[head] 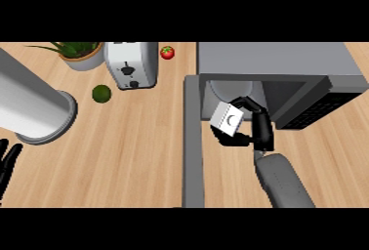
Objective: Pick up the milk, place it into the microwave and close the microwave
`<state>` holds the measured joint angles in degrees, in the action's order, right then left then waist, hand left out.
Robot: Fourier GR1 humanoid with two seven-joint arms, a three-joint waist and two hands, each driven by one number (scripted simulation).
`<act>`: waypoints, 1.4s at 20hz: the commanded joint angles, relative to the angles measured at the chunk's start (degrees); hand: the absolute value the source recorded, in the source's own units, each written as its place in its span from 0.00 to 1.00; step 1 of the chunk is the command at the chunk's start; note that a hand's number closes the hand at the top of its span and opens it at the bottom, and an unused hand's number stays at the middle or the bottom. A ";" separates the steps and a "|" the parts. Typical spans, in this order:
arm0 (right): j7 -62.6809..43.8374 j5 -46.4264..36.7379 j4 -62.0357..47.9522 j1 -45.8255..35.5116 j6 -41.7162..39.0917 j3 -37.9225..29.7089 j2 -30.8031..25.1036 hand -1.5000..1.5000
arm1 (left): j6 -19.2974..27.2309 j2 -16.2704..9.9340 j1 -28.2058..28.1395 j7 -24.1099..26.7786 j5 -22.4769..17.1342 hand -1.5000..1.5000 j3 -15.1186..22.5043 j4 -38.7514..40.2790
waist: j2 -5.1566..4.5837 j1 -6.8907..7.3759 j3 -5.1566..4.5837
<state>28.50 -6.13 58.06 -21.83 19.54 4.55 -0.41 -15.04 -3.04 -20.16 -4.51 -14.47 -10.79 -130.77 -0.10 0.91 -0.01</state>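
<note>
- Resting at the near left edge, the left hand [9, 156] shows straight, relaxed fingers.
- Right hand [254, 128] has its fingers curled round the milk [228, 117], held at the microwave [288, 68] mouth.
- Risk: the carton could clip the opening's frame or the open door [192, 141] and tip.

Toaster [131, 65] left of microwave [277, 63] (plant [78, 52] perhaps further left).

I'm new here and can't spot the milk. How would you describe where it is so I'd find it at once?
Start at the big grey microwave with its door swung open on the wooden counter. Just in front of its opening, the robot's black right hand is curled round a small white milk carton. It is the only white boxy thing there, tilted, with a dark curved mark on its face.
</note>
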 commanded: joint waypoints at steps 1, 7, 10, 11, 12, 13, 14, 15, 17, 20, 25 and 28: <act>-2.10 -3.26 -9.58 -8.13 4.49 -2.13 0.17 1.00 | -0.85 1.06 0.14 1.15 1.07 0.00 0.98 2.00 | -0.08 0.02 0.01; 1.58 -2.51 -27.89 -21.31 5.76 -9.52 -4.37 1.00 | -2.32 -1.45 1.73 0.57 -3.32 0.00 -3.03 2.18 | -0.54 1.15 0.06; -0.21 -2.80 -33.60 -27.42 5.62 -11.54 -8.33 1.00 | -2.27 -0.25 1.27 0.57 -1.65 0.00 -1.15 2.83 | -0.80 1.72 0.09; 0.51 -3.55 -35.11 -29.12 7.69 -11.70 -8.45 1.00 | -1.33 -0.75 4.49 0.39 0.06 0.00 -0.63 4.03 | -1.23 2.13 0.13; 1.80 -3.47 -37.22 -28.30 8.58 -12.30 -8.17 1.00 | -1.88 -1.71 4.00 0.06 -2.08 0.00 -2.68 3.27 | -0.84 1.65 0.10; 1.72 -3.52 -38.31 -28.86 9.58 -13.13 -10.07 1.00 | -4.12 -0.51 1.01 2.48 -1.28 0.00 -0.69 3.39 | -1.07 2.45 0.10; 0.42 -3.70 -39.77 -30.61 13.42 -13.56 -7.97 1.00 | -2.46 0.78 0.85 0.99 0.00 0.00 0.80 1.55 | -1.19 2.86 0.13; 3.02 -2.38 -39.29 -29.26 13.84 -15.45 -10.26 1.00 | -2.74 -0.71 0.75 -0.82 -1.74 0.00 -0.24 -0.80 | -1.36 3.19 0.20; 3.37 -4.49 -40.93 -29.93 19.49 -14.85 -11.06 1.00 | -4.20 -1.27 -0.27 1.79 -2.54 0.00 -2.34 1.09 | -1.62 4.16 0.15; 6.51 -6.11 -42.14 -31.40 23.25 -14.47 -12.24 1.00 | -3.35 -1.46 2.38 1.72 -0.19 0.00 -1.95 4.06 | -1.87 3.57 0.16; 1.36 -12.07 -49.79 -36.83 19.65 -8.82 -11.02 0.00 | -1.96 -0.03 3.82 2.14 4.82 0.00 0.86 4.68 | -1.98 4.04 0.16; 0.40 -12.75 -51.29 -39.00 18.72 -8.56 -11.50 0.00 | -2.08 -1.19 5.47 -0.52 3.80 0.00 1.31 4.21 | -2.13 4.23 0.20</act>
<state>29.54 -17.32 9.42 -58.62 38.85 -5.03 -12.24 -17.55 -4.01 -16.30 -3.82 -11.90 -10.54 -126.90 -2.06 4.99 0.15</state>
